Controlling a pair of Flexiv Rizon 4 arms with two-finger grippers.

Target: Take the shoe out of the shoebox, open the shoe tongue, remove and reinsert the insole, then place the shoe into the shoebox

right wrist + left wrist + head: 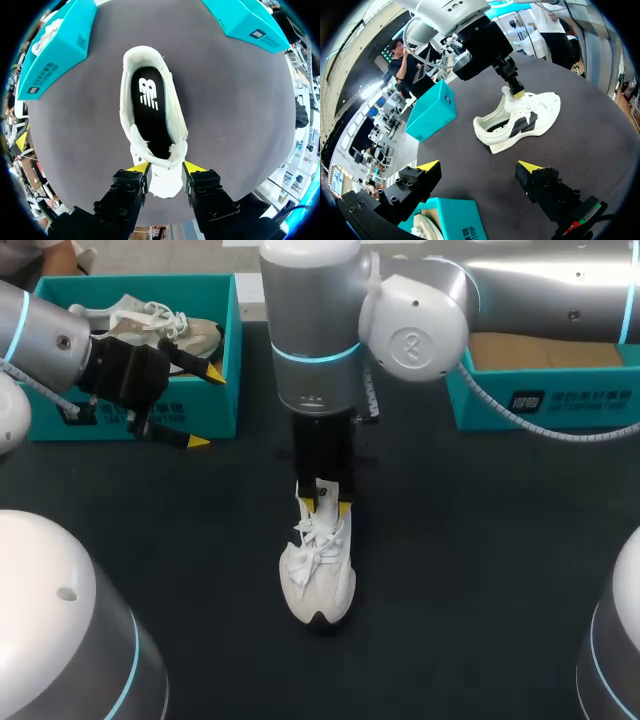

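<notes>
A white shoe (318, 570) stands on the dark table in the middle, toe toward the front edge. From above, the right wrist view shows the shoe (131, 75) with its black insole (150, 115) lying inside. My right gripper (327, 506) points straight down at the tongue (166, 182), which sits pinched between the two yellow-tipped fingers of the right gripper (167, 169). My left gripper (207, 408) hangs open at the left, in front of a teal shoebox (215, 340). In its own view the left gripper (479, 166) holds nothing, and the shoe (520, 122) lies ahead of it.
The left teal shoebox holds a second, beige shoe (170, 325). Another teal shoebox (540, 400) with a brown inside stands at the back right. My right arm's big joint (415, 325) hangs over the table's middle back.
</notes>
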